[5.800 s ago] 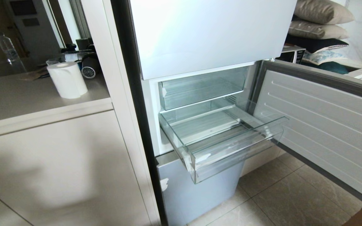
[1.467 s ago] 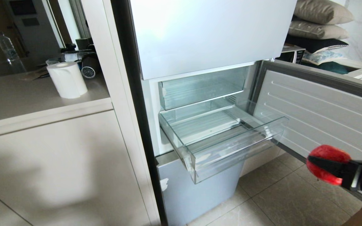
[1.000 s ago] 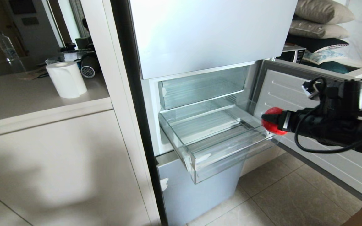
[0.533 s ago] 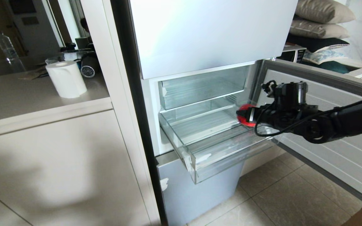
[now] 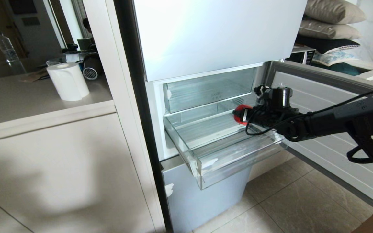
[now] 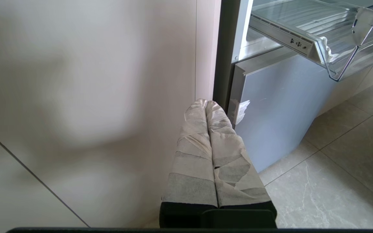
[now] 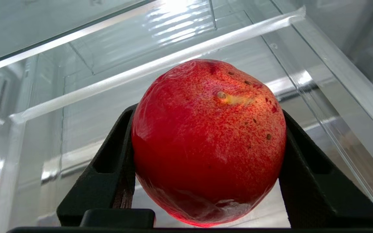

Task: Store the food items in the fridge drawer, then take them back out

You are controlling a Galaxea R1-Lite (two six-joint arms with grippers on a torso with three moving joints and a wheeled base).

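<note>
The right gripper [image 5: 240, 115] reaches over the fridge drawer [image 5: 228, 155], jaws spread wide and pinching the red fruit [image 7: 207, 142]. The left gripper [image 6: 207, 108] hangs by the cabinet, jaws pressed together.

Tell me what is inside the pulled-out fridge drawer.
The drawer holds nothing on its visible ribbed floor; the red fruit hangs above it in the right gripper. The arm hides the floor's right rear part.

A paper roll [image 5: 67, 81] stands on the counter [image 5: 28, 103] at far left, a bottle [image 5: 7, 48] behind it. Pillows [image 5: 330, 19] are stacked far right.
</note>
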